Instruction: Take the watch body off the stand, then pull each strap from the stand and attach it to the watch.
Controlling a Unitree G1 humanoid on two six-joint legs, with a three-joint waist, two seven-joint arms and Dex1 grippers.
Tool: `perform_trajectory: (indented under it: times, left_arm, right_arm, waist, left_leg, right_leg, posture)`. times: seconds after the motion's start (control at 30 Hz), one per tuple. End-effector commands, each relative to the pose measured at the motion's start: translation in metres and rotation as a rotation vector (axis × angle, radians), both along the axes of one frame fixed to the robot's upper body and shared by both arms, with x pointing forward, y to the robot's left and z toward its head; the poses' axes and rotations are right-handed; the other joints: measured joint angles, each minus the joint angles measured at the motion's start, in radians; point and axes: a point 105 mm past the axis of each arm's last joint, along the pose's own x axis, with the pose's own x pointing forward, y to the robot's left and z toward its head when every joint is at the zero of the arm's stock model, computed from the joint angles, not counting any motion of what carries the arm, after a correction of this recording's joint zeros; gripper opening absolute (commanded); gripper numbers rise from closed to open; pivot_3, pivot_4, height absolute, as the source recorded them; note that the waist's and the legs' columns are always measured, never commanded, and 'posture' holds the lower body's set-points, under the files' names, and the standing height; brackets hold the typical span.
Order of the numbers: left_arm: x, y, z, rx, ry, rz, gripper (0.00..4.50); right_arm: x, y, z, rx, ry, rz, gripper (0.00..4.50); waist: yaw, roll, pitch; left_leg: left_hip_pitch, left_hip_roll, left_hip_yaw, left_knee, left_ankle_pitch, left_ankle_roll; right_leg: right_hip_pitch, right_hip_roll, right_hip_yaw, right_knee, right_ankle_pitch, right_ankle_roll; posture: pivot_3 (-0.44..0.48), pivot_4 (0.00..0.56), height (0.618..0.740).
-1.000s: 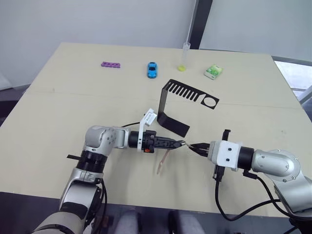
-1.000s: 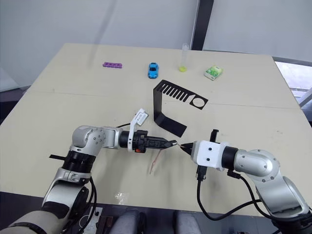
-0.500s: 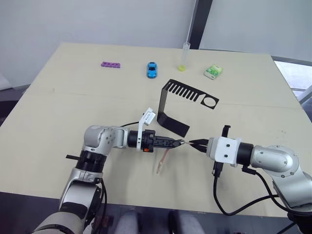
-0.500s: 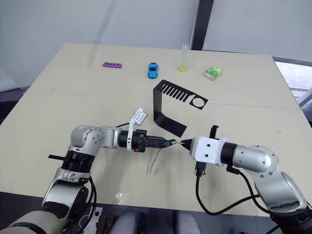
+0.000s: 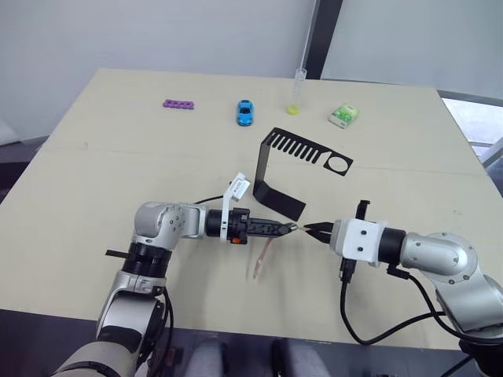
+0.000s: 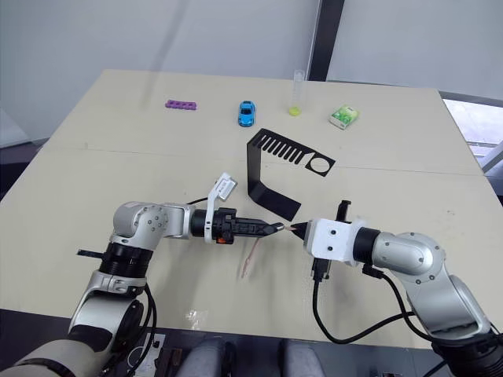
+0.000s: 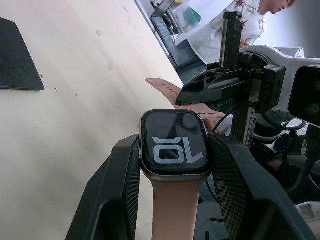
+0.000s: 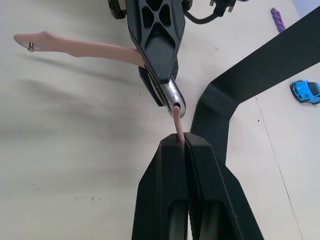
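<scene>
Your left gripper (image 7: pixel 172 165) has its jaws clamped on the sides of the watch body (image 7: pixel 173 145), held above the worktop (image 5: pixel 118 149) just in front of the stand (image 5: pixel 295 169), with one pink strap (image 5: pixel 262 259) already hanging from it. Your right gripper (image 8: pixel 181 137) has its jaws pressed together on the end of the second strap (image 8: pixel 178 121), whose tip touches the watch edge. The strap looks soft and floppy, so grip it close to the connector end; the case looks light and smooth. The stand's slots are bare. Farther back lie a purple bar (image 5: pixel 179 104), toy car (image 5: pixel 245 112), tube (image 5: pixel 298 90) and green packet (image 5: pixel 344 116), well apart.
</scene>
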Motion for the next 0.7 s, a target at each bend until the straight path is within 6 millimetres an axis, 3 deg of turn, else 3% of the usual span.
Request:
perform_trajectory:
  times: [0.03,0.7]
  left_arm:
    - [-0.0131,-0.015,0.0172,-0.064,-0.046,-0.091,1.58]
    - [-0.0118,-0.0164,0.0183,-0.069,-0.05,-0.088,1.58]
  right_arm:
    - [-0.0006,0.0061,0.0093,0.026,-0.046,0.011,0.0]
    - [-0.0009,0.0093,0.0132,0.077,-0.013,0.0,0.0]
  waist:
    - [0.0,0.0,0.0]
    - [0.0,0.0,0.0]
  left_leg:
    - [0.0,0.0,0.0,0.0,0.0,0.0]
    - [0.0,0.0,0.0,0.0,0.0,0.0]
  right_leg:
    - [0.0,0.0,0.0,0.0,0.0,0.0]
    - [0.0,0.0,0.0,0.0,0.0,0.0]
  posture:
    - [0.0,0.15,0.74]
    - [0.0,0.15,0.74]
